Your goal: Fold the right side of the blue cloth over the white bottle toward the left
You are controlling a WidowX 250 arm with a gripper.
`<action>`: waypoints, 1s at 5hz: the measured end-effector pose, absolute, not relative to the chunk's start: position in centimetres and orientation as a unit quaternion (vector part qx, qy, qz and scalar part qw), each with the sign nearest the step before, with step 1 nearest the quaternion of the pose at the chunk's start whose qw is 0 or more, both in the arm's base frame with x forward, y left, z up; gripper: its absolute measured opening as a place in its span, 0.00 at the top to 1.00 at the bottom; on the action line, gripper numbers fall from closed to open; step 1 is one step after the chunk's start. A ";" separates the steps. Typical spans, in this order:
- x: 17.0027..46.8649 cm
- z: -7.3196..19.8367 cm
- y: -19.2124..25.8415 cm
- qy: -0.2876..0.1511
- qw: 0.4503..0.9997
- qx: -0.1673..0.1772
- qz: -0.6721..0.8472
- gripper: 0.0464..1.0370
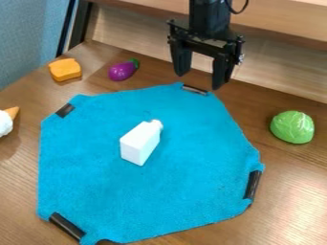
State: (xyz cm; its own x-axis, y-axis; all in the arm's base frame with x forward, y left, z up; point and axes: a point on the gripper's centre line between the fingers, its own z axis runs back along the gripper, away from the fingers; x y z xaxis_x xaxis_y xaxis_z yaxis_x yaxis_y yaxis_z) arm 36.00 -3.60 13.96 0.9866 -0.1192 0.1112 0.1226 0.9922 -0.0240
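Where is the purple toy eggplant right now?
In the camera view, the purple eggplant lies at the upper left on the wooden table, between the orange-yellow block and the hand.

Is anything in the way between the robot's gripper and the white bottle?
Nothing tall that I can see. Only flat cloth and a low black strip on its far edge lie between the gripper and the white bottle. The purple eggplant is off to the side.
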 end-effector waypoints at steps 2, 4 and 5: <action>36.0 11.3 -6.4 -0.040 0.995 -0.031 -0.085 0.04; 34.7 9.7 -11.9 -0.052 0.994 -0.025 -0.095 0.04; 33.4 7.0 -13.5 -0.032 0.995 -0.035 -0.083 0.04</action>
State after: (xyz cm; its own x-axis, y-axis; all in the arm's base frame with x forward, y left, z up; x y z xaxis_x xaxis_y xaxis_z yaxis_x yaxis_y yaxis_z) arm 33.39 -13.50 7.05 0.9842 -0.1629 0.0689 0.1674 0.9837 -0.0652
